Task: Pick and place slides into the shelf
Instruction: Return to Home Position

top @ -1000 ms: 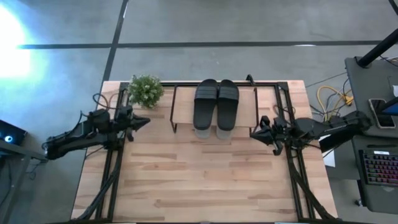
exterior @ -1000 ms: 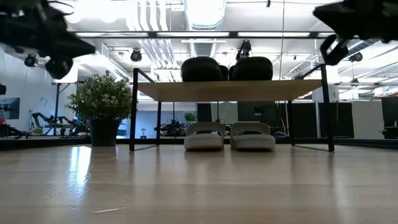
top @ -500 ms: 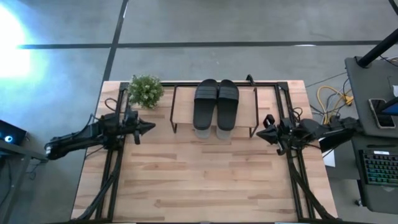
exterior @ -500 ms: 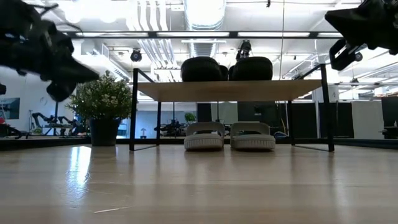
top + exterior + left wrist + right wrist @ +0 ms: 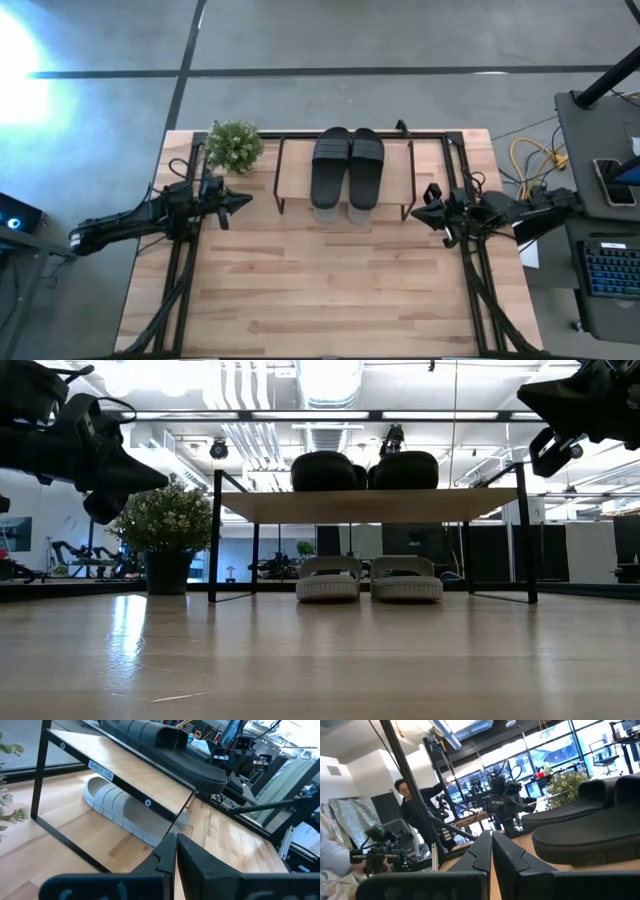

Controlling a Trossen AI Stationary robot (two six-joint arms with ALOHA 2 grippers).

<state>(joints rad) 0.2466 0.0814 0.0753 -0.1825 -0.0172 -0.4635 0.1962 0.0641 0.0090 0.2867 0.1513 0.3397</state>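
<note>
The black pair of slides (image 5: 347,166) lies side by side on the shelf's light wood top board (image 5: 295,170). The pale grey-green pair (image 5: 369,579) stands on the table under the board, between the wire legs. My left gripper (image 5: 245,199) hovers shut above the table, left of the shelf; in its wrist view (image 5: 175,842) it points at the shelf's near left corner. My right gripper (image 5: 414,215) hovers shut right of the shelf, level with the black slides (image 5: 590,830) in its wrist view (image 5: 491,837).
A small potted plant (image 5: 235,146) stands at the table's far left corner, beside the shelf. Black frame rails (image 5: 180,280) run along both table sides. A desk with keyboard (image 5: 610,265) and cables lies off the table's right. The near half of the tabletop (image 5: 330,290) holds nothing.
My left gripper moved right toward the shelf and came down from near the low view's top. My right gripper drew slightly toward the table's right edge, away from the shelf, and then held still. The slides kept still.
</note>
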